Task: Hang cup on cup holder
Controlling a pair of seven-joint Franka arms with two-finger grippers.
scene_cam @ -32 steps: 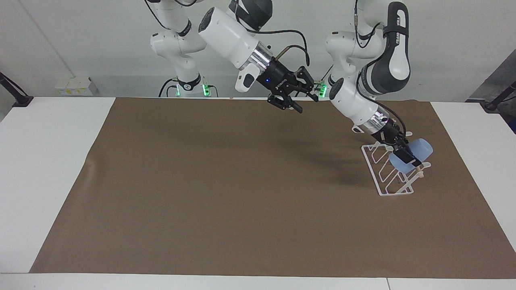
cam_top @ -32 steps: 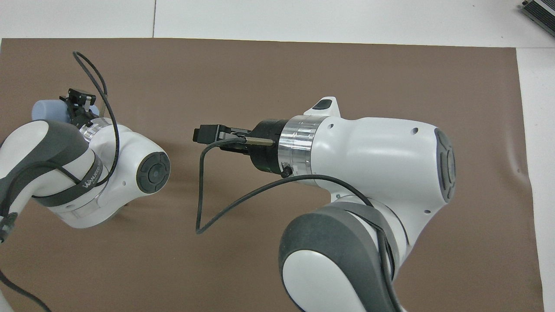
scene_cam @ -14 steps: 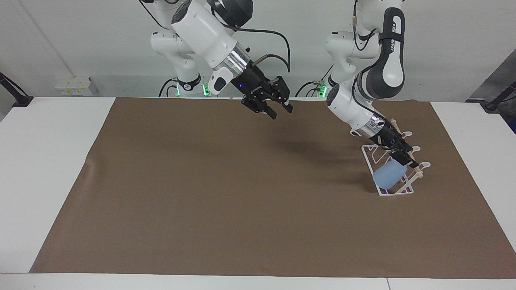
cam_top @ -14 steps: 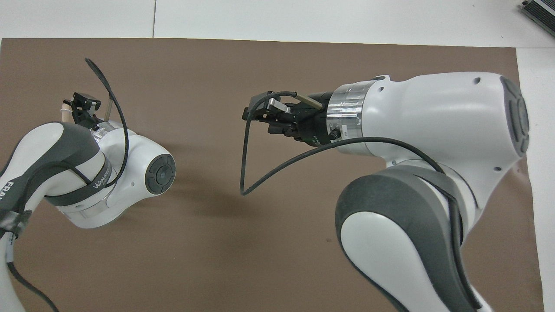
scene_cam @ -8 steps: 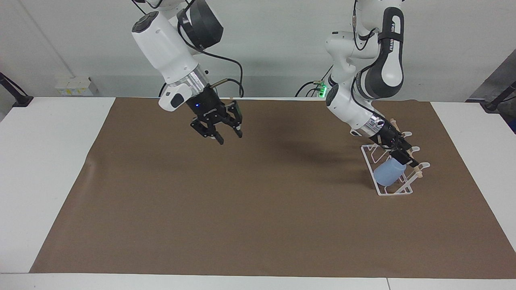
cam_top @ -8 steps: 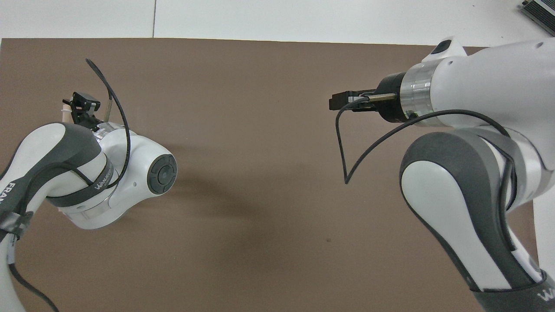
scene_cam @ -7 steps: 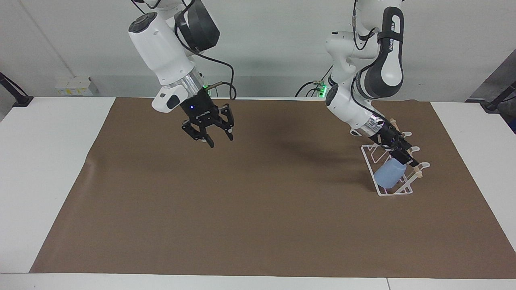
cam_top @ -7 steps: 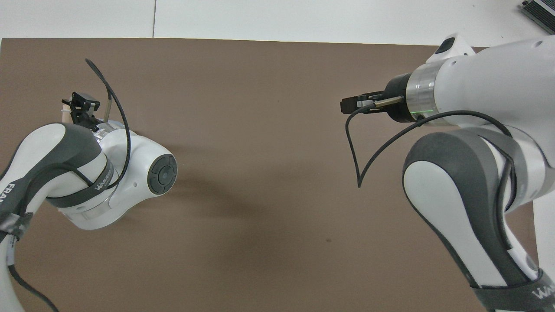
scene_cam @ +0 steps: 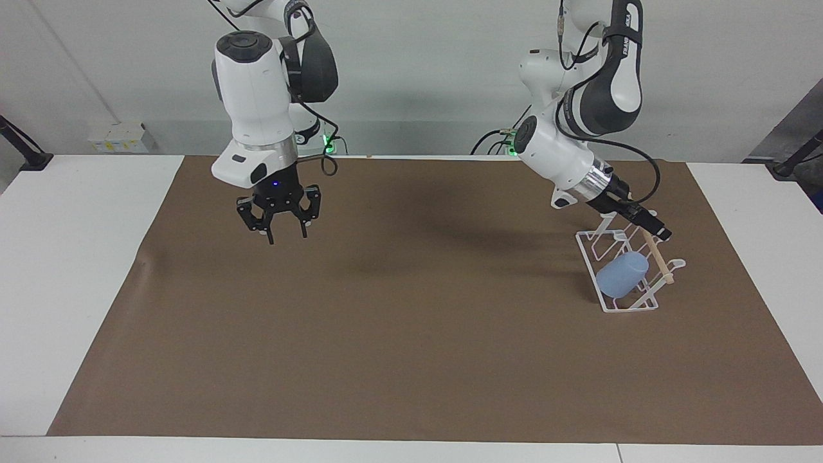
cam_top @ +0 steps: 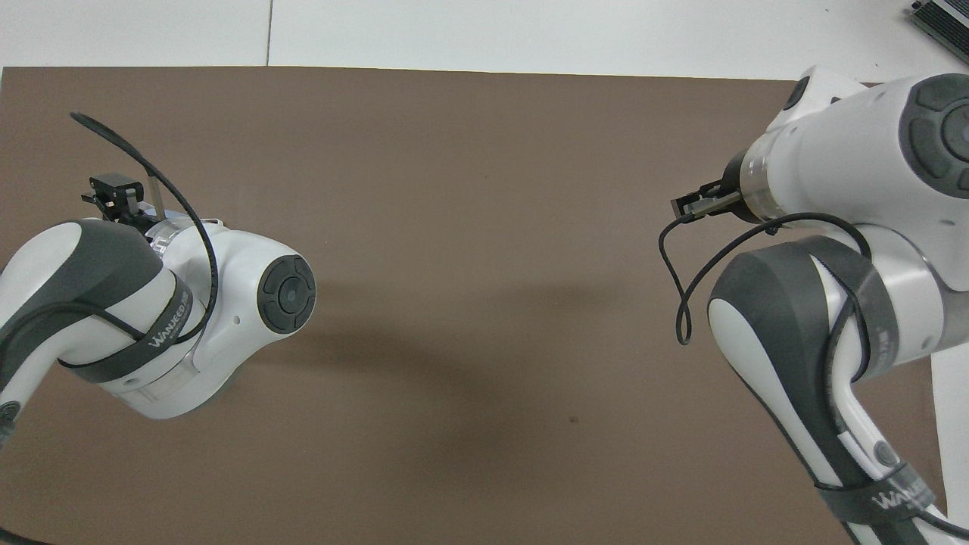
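The facing view looks from high across the table (scene_cam: 38, 270) toward both arm bases at the top of the frame, taking in the whole brown mat (scene_cam: 411, 334). The overhead view looks steeply down from above the robots' end, closer in, arms entering from the bottom corners. Both views share the brown mat (cam_top: 469, 189), half a turn apart.

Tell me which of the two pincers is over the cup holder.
The left pincer: it is over the cup holder, just above the hung cup. The right pincer hangs open over bare brown mat.
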